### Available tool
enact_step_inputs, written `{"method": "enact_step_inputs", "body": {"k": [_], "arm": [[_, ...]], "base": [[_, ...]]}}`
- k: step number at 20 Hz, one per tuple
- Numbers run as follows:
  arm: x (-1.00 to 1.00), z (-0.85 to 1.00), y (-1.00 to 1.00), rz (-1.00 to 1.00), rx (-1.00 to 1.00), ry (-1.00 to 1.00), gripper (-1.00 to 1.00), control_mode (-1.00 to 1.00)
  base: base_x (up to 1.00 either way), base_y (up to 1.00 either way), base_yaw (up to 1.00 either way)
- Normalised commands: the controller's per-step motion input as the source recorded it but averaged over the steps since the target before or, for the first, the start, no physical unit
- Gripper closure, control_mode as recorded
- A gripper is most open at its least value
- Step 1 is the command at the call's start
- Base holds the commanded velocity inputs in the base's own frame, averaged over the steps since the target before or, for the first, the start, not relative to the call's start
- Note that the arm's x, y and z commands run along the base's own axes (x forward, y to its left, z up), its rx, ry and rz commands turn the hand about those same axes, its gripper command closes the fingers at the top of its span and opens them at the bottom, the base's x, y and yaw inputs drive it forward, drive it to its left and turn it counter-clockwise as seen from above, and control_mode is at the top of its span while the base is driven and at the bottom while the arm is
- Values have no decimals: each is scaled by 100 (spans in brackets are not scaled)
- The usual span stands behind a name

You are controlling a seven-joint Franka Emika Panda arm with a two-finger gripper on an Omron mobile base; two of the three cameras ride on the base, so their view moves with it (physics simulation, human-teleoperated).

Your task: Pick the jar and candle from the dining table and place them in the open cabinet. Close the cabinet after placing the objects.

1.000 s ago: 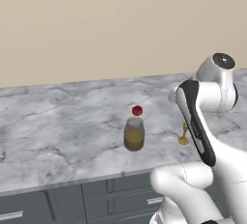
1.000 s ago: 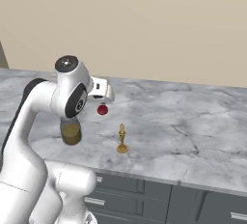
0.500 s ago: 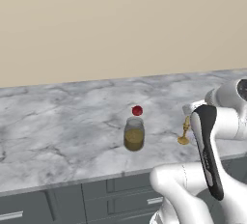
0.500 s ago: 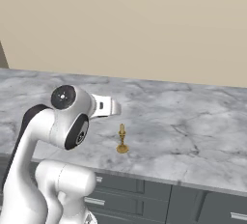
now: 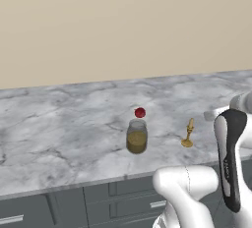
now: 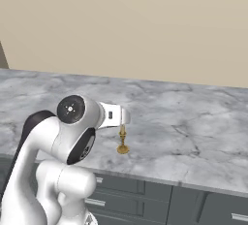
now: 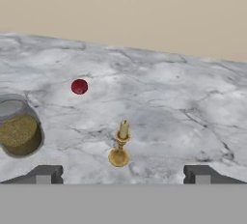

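**Gripper spread wide, low in front of the candle**

In the hand view the gripper [image 7: 123,174] looks along the table [image 7: 193,97] with its two dark fingertips [image 7: 43,174] far apart and nothing between them. The candle [image 7: 120,146] stands upright on its brass holder straight ahead, roughly centred in the gap but, as far as this angle lets me judge, still short of contact. The jar [image 7: 18,127] stands to the candle's left, well apart from it, and a red ball [image 7: 79,86] lies on the marble behind the jar. In the left base view the jar [image 5: 137,136] and candle [image 5: 188,133] stand near the table's front edge, above dark drawers [image 5: 118,200].
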Motion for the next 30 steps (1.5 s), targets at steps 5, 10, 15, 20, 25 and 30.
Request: {"method": "enact_step_inputs", "body": {"k": [5, 10, 15, 20, 25, 30], "arm": [[-48, 0, 0, 6, 0, -6, -100, -100], [-39, 0, 2, 15, 0, -9, -100, -100], [-11, -2, 5, 17, 0, -3, -100, -100], [0, -14, 0, 10, -1, 0, -100, -100], [9, -30, 0, 6, 0, 0, -100, -100], [20, -40, -3, 7, 0, 0, -100, -100]], "base": [[0, 0, 0], [0, 0, 0], [0, 0, 0], [0, 0, 0], [0, 0, 0], [0, 0, 0]]}}
